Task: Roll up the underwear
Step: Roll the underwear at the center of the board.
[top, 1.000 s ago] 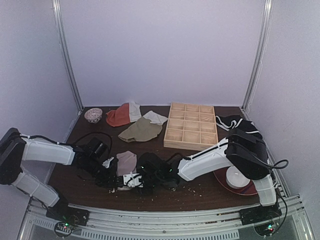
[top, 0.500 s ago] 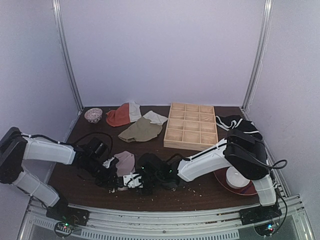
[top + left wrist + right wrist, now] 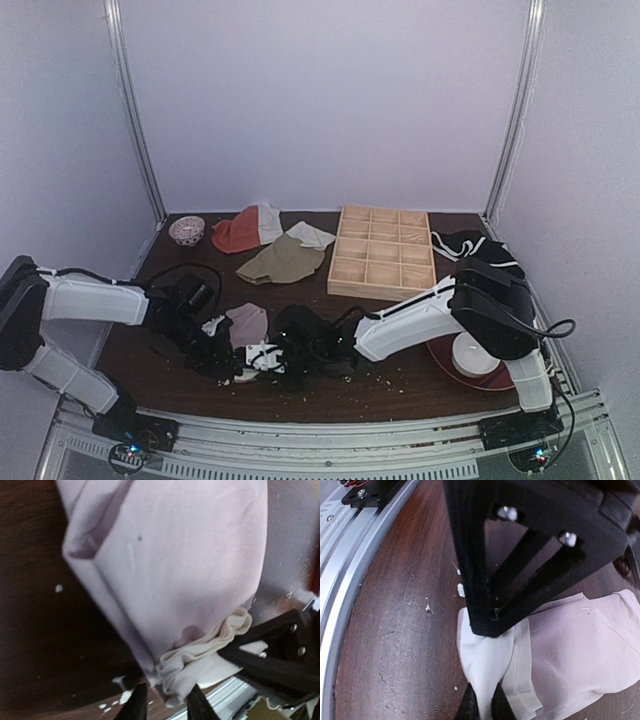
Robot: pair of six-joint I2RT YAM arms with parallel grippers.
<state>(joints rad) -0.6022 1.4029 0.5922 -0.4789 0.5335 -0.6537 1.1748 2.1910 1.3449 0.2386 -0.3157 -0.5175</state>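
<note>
My right claw [image 3: 483,702] pinches the gathered white waistband [image 3: 487,655] of the underwear [image 3: 180,570], a soft mauve-pink cloth folded flat with crisp edges, lying just ahead of both claws on the dark grained desk [image 3: 390,630]; my left claw [image 3: 166,706] stands slightly spread at its crumpled corner

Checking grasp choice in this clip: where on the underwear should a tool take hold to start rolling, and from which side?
Probably the white waistband, approached low from the near edge of the table. The underwear lies folded flat, and only that near end bunches into raised layers a tool can pinch. The right tool is shut on it there.
</note>
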